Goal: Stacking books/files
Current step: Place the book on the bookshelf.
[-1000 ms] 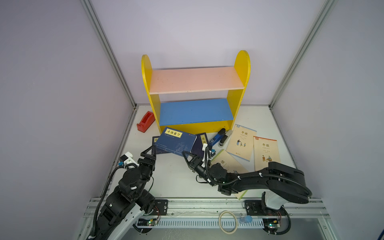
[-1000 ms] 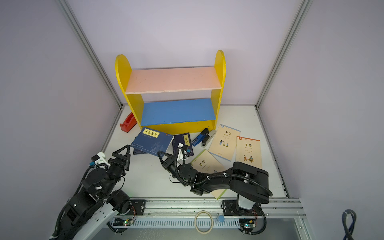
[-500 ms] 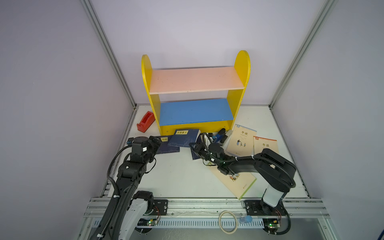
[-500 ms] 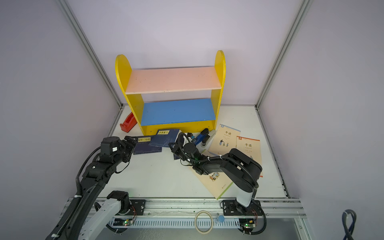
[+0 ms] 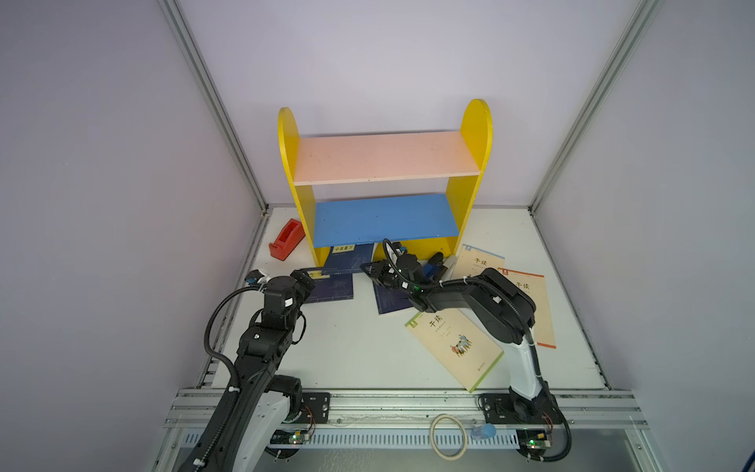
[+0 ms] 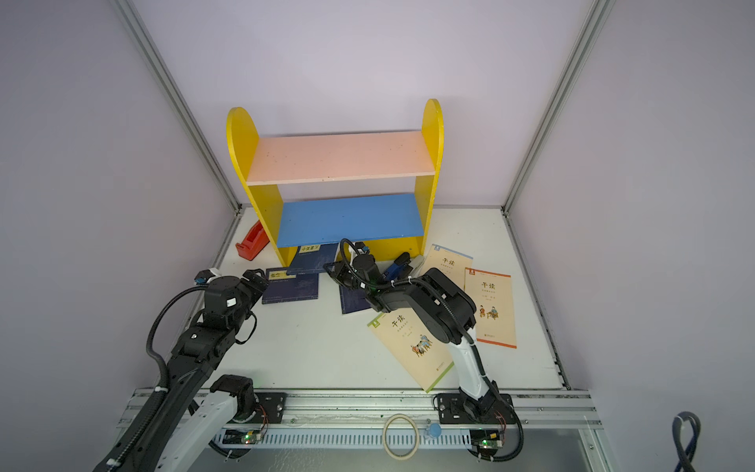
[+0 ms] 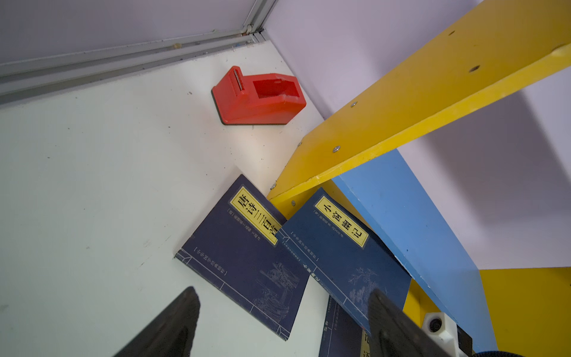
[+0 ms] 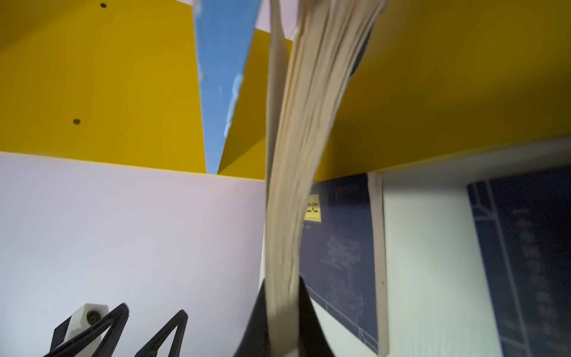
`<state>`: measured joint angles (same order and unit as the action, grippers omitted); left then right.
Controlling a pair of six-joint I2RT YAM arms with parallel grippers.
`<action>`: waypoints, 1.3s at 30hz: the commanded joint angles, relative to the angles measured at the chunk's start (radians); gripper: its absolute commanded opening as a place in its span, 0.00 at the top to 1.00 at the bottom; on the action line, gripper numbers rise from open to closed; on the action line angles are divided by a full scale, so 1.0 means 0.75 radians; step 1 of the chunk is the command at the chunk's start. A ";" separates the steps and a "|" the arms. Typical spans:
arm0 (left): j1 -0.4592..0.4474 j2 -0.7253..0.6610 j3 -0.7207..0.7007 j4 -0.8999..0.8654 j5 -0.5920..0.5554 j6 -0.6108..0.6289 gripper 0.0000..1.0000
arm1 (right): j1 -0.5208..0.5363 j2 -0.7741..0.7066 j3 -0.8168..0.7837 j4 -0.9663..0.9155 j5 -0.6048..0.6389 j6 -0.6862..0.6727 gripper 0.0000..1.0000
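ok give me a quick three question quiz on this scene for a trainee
1. True or false: the left fingers are shut on a book.
2. What do the right fingers grip? A) red plastic tape dispenser B) small dark navy paperback with a yellow label C) blue-and-black stapler
3. Fill in: ___ large cream paperbacks with cartoon figures lie on the white table.
Key: 1 false, they are open with nothing between them; 2 B; 3 three.
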<state>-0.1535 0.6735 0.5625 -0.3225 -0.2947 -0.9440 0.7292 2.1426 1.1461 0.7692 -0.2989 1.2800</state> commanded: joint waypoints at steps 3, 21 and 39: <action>0.001 -0.013 -0.008 0.049 -0.023 0.032 0.12 | -0.071 0.108 0.098 0.152 -0.134 -0.034 1.00; 0.000 0.040 -0.005 0.060 0.002 0.019 0.12 | -0.142 0.231 0.046 0.455 -0.215 0.089 1.00; 0.002 0.011 -0.003 0.042 0.009 0.013 0.11 | -0.144 0.310 0.184 0.320 -0.277 0.148 1.00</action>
<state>-0.1532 0.6834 0.5549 -0.2974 -0.2928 -0.9363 0.6220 2.3886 1.2602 1.0363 -0.4843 1.4231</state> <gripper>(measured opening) 0.885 0.113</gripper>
